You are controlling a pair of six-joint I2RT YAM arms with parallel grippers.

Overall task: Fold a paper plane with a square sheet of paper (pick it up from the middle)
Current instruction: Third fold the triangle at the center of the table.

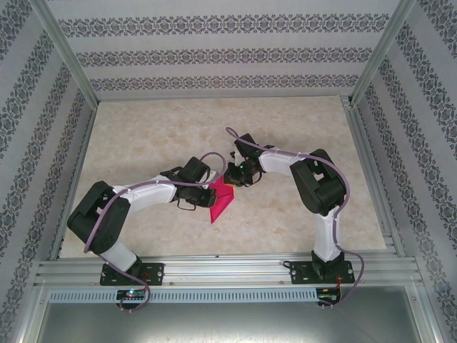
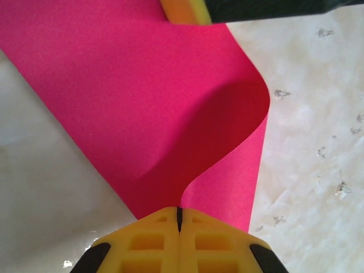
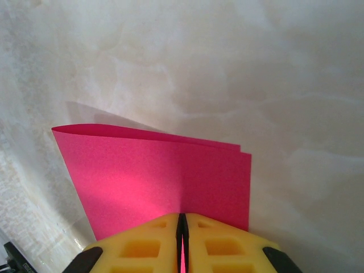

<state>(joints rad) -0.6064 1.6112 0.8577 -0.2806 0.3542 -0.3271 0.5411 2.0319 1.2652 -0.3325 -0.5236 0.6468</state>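
The square sheet of paper (image 1: 220, 200), bright magenta-pink, is held between both arms just above the middle of the table. My left gripper (image 2: 180, 214) is shut on one edge of it. From that grip the sheet (image 2: 142, 102) curves up and away in an S-bend. My right gripper (image 3: 182, 220) is shut on the sheet (image 3: 159, 176) where it is doubled over into two loose layers, their far edges nearly matching. In the top view the left gripper (image 1: 208, 189) and the right gripper (image 1: 232, 179) stand close together, facing each other across the paper.
The marble-patterned tabletop (image 1: 157, 136) lies bare around the arms. An aluminium frame rail (image 1: 214, 268) runs along the near edge and patterned walls enclose the sides. A yellow finger (image 2: 183, 10) of the right gripper shows at the top of the left wrist view.
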